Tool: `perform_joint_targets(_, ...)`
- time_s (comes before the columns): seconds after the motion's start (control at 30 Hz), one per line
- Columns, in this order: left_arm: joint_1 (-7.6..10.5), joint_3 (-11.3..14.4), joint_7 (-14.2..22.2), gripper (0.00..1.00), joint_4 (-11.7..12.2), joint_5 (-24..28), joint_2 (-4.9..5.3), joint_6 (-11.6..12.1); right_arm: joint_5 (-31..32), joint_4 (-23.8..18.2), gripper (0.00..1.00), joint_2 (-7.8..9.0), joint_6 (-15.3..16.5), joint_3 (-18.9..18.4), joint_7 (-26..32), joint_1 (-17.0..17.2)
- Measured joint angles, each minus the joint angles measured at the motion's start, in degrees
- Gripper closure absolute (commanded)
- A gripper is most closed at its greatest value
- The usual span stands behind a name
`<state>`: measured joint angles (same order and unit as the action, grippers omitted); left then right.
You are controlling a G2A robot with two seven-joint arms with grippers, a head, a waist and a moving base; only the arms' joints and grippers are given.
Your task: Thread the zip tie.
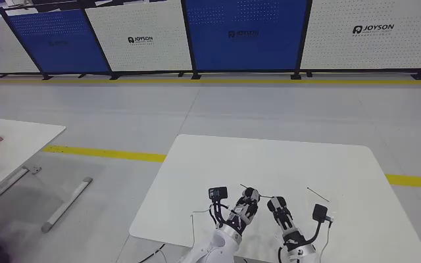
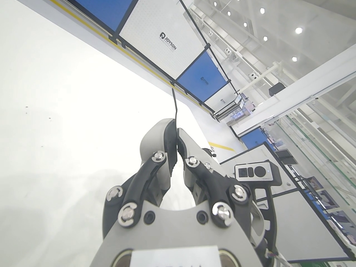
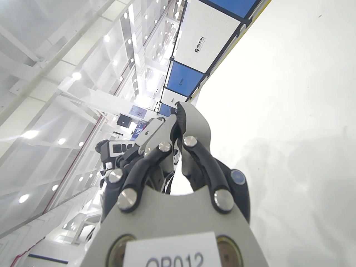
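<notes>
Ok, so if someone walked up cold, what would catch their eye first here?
Most likely the thin black zip tie poking out from the shut left gripper, held above the white table. Next, the right gripper, also shut, sits close beside it near the table's near edge. A second thin black strip lies loose on the table to the right of both.

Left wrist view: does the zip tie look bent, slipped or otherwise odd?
Nothing damaged. The zip tie sticks out from the shut left gripper, with a slight kink just past the tips. A second tie lies loose on the table, apart from the right gripper.
</notes>
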<state>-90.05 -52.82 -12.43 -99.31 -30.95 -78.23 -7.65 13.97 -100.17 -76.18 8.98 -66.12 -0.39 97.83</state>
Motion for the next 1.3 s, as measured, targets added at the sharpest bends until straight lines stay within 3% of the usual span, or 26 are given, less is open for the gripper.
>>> perform_joint_targets(0.03,0.0,-0.01,0.07,0.6,0.0,-0.08,0.0,-0.05,0.06,0.0,1.0,0.0,-0.07,-0.03,-0.05,0.02)
perform_joint_targets(0.1,-0.02,-0.02,0.26,0.58,-0.07,-0.14,0.01,-0.23,0.32,0.06,1.0,-0.01,-0.37,-0.05,-0.37,0.04)
perform_joint_targets(0.13,-0.03,-0.06,0.29,0.59,-0.09,-0.14,0.01,-0.28,0.46,0.1,1.0,-0.02,-0.54,-0.03,-0.54,0.02)
perform_joint_targets(0.3,-0.16,-0.77,-0.52,0.9,-0.25,0.23,0.01,-0.46,0.78,0.54,1.0,-0.13,-1.29,0.2,-1.27,-0.33)
perform_joint_targets(0.4,-0.29,-1.11,-0.64,1.0,-0.4,0.4,0.04,-0.4,1.05,0.75,1.0,-0.17,-1.75,0.29,-1.37,-0.53)
perform_joint_targets(1.27,-0.8,-0.69,1.07,1.0,-1.02,-0.02,0.07,0.92,1.44,0.48,1.0,-0.34,-2.34,0.71,-1.01,-0.89)
perform_joint_targets(1.3,-0.91,-0.79,0.92,1.0,-1.21,-0.05,0.09,0.89,1.5,0.43,0.77,-0.35,-2.46,0.76,-0.94,-0.91)
